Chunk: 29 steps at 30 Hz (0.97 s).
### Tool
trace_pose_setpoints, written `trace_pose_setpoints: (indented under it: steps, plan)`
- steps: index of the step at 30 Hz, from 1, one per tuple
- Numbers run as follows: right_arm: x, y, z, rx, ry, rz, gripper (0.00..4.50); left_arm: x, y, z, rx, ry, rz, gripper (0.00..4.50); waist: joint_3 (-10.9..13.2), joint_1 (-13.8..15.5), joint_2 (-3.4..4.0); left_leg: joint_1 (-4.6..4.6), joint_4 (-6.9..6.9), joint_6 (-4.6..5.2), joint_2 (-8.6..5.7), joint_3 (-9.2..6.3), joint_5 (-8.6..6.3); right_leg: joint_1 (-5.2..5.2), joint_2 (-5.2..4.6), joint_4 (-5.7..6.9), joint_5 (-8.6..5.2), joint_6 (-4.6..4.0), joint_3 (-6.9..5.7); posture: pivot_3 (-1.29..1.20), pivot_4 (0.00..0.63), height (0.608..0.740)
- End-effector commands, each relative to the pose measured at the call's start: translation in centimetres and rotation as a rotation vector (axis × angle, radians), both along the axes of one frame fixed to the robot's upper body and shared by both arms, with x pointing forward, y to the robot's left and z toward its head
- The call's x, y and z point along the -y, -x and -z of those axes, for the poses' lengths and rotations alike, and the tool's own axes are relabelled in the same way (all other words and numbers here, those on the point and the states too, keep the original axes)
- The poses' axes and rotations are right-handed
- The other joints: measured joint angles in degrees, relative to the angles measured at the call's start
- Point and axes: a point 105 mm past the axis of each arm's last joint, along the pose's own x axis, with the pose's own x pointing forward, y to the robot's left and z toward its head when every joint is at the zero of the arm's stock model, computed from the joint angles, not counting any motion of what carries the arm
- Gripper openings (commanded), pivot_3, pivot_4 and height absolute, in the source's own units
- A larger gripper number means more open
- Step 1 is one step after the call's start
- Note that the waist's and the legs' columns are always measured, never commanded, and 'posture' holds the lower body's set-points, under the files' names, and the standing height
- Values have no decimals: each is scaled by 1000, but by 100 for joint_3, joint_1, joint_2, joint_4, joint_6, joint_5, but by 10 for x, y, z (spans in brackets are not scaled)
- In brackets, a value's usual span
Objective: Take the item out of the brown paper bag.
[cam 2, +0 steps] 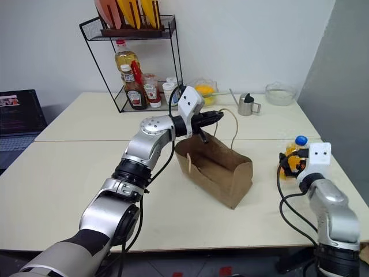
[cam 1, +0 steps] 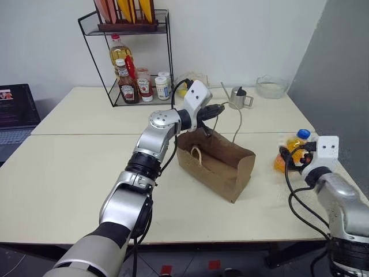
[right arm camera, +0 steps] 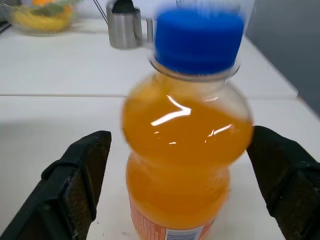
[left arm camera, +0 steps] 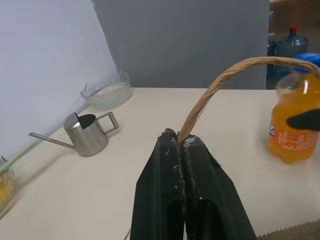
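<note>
The small orange drink bottle with the blue cap (right arm camera: 187, 145) stands on the table right of the creased brown paper bag (cam 1: 216, 161), between the right gripper (right arm camera: 182, 165)'s wide-spread fingers, apparently just let go. The left gripper (left arm camera: 181, 145) pinches the bag's cord handle (left arm camera: 220, 82). Probably best the right arm backs straight off so it doesn't tip the bottle.

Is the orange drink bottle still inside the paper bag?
No, the orange bottle stands on the table, outside the brown paper bag, between the right gripper's open fingers.

Cream table (cam 1: 75, 167), brown paper bag (cam 1: 222, 164), orange bottle (cam 1: 291, 151), wire rack (cam 1: 128, 57)
</note>
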Motion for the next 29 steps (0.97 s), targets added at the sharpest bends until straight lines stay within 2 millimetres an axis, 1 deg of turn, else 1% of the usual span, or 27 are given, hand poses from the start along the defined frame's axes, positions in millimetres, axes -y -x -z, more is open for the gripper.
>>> trace_pose_setpoints:
  steps: [1,3,6,7,11,14,16,18,19,22,23,24,25,27,29]
  plan:
    - [-5,12,-22,31,46,-46,4484,0,5,-17,63,12,16,0,0,5,0,0,0,0,0,0,0,0,0,0,0,0,0,0,150,740]
    - [-6,19,-30,25,61,-57,4484,-3,7,-16,43,4,38,0,0,13,0,-1,1,0,-1,0,0,0,0,0,0,0,0,0,150,740]
    - [-11,33,-32,-23,88,-109,4500,-19,17,-15,20,-29,95,621,0,4,0,-1,-1,0,1,0,0,0,1,0,0,0,0,0,150,740]
    - [-11,39,-32,-37,81,-122,4500,-29,21,-14,13,-48,103,856,0,-9,0,0,-2,0,2,0,0,0,1,0,0,0,1,0,150,740]
    - [-17,55,-33,-63,58,-179,4500,-63,34,-18,-42,-38,102,2148,0,-21,0,2,-2,1,7,-2,0,1,5,2,0,0,1,0,150,740]
    - [-30,61,-28,-74,-6,-239,4500,-81,39,-20,-82,9,64,3146,-1,-10,0,2,3,1,7,-6,0,5,4,3,0,0,-2,0,150,740]
    - [-40,66,-21,-87,-39,-272,4500,-97,44,-16,-115,29,13,3735,-1,-6,0,2,5,1,6,-11,0,9,4,3,0,0,-8,0,150,740]
    - [-45,72,-10,-101,-86,-263,4500,-122,50,-6,-153,40,-84,4388,-2,-9,1,2,3,1,7,-11,0,9,3,3,0,0,-7,0,150,740]
    - [-47,75,-5,-107,-104,-253,4500,-134,53,2,-174,44,-135,4453,-4,-11,5,4,0,1,9,-10,0,8,3,0,0,0,-6,0,150,740]
    - [-60,85,17,-134,-147,-225,4500,-167,68,35,-236,64,-318,4453,-6,-20,9,6,-4,1,14,-7,0,3,3,2,-2,-3,-1,0,150,740]
    - [-64,88,27,-147,-150,-205,4500,-179,72,50,-256,103,-424,4453,-8,-16,9,7,-2,1,15,-8,0,4,3,4,-2,-3,-1,0,150,740]
    - [-67,89,40,-160,-155,-166,4500,-187,83,82,-279,92,-543,4453,-25,-14,13,7,-2,0,15,-8,0,4,2,3,-2,-3,-1,0,150,740]
    - [-66,90,50,-166,-157,-122,4500,-192,96,112,-308,72,-641,4453,-36,-4,15,10,-6,1,25,-8,0,5,-2,-2,-2,-3,5,0,150,740]
    - [-67,90,61,-162,-148,-81,4500,-193,117,145,-344,52,-737,4453,-40,13,14,18,-8,0,38,-5,-2,7,-13,-3,-3,-4,21,0,150,740]
    - [-69,89,66,-154,-144,-68,4500,-194,131,168,-387,74,-818,4453,-35,30,-1,9,1,-1,23,4,-1,5,-20,-4,0,2,17,0,150,740]
